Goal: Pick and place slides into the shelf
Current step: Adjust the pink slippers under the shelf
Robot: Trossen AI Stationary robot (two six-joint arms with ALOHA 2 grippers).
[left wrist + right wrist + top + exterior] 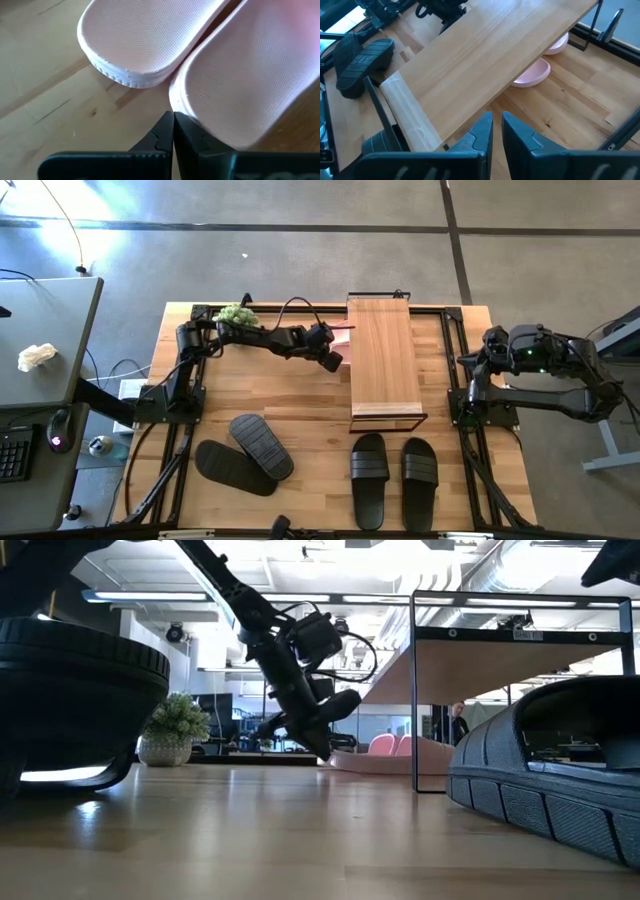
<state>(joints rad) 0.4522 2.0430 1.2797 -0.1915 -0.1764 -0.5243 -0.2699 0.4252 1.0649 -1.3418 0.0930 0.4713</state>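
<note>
The shelf (382,360) stands mid-table, its plank top on a black wire frame (520,635) (485,65). Two pale pink slides (150,35) (250,75) lie on the table under it, and their ends poke out (343,332) (532,75). My left gripper (333,363) (322,750) (173,120) is shut, slanted down at the shelf's left side, its tips at the heel of one pink slide. One black pair (245,450) lies overlapped, soles up, near left. The other black pair (395,475) lies side by side near the front edge. My right gripper (468,362) (497,122) waits at the right, its fingers almost together. My left gripper's shut fingertips (181,122) stand right at the heel rim (190,112) of one pink slide, coming slanted down from the table's left. I cannot tell whether they touch it. The slide lies flat on the table under the shelf.
A small potted plant (237,313) (177,730) sits at the far left corner of the table. Black rails run along the table's edges (450,330). Bare wood lies between the shelf and the black slides (300,405). A grey desk (40,350) stands off to the left.
</note>
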